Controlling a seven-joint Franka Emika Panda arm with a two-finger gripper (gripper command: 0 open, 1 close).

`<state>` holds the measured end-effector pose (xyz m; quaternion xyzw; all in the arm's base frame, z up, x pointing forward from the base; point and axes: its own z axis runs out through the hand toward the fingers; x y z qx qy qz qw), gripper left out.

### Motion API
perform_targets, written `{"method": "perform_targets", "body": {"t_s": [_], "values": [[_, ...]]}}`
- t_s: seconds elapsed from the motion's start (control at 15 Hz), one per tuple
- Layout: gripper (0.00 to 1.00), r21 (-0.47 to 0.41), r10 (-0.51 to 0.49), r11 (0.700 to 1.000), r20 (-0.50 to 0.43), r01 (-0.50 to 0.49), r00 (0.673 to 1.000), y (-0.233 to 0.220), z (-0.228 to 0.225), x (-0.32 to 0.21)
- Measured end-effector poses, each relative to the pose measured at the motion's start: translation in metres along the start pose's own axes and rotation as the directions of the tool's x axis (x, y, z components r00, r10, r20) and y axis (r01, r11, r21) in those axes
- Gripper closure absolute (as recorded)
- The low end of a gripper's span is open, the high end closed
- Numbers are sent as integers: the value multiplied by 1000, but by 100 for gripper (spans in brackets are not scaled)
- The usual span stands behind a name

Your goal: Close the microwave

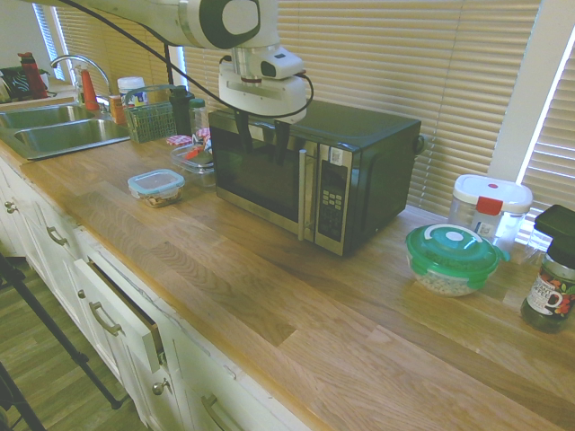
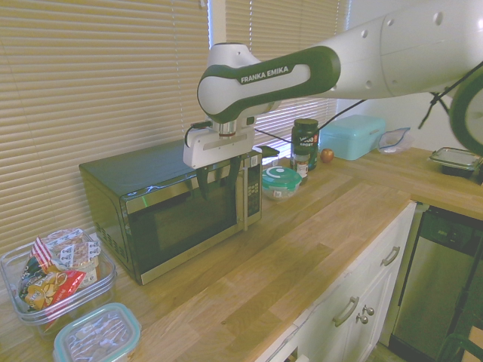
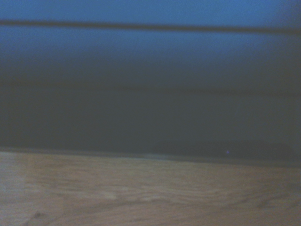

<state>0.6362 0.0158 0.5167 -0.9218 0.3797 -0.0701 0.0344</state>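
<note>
The black microwave (image 1: pixel 359 171) stands on the wooden counter (image 1: pixel 296 305), and its dark glass door (image 1: pixel 260 175) lies flush with the silver-trimmed front. The vertical silver handle (image 1: pixel 304 193) and button panel (image 1: pixel 331 199) are at its right. My gripper (image 1: pixel 261 135) points down just in front of the door's top edge, open, with nothing between its fingers (image 1: pixel 243 126). From the other side, the gripper (image 2: pixel 219 177) hangs against the microwave (image 2: pixel 136 188) at the door's upper part. The wrist view is a blur of dark door (image 3: pixel 150 94) above the counter (image 3: pixel 150 193).
A lidded glass box (image 1: pixel 156 186) and a clear tub (image 1: pixel 194 159) sit left of the microwave, near a sink (image 1: pixel 54 130). To its right stand a green-lidded bowl (image 1: pixel 452 258), a white container (image 1: pixel 490 208) and a coffee jar (image 1: pixel 551 285). A snack tub (image 2: pixel 53 279) sits beside the microwave.
</note>
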Motion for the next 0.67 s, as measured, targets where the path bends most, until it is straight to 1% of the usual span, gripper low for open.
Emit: {"method": "perform_targets", "body": {"t_s": [0.4, 0.67], "values": [[0, -1, -12, 1000, -8, 12, 1000, 51, 35, -51], [0, 22, -58, 998, -28, 59, 998, 91, 49, -96]]}}
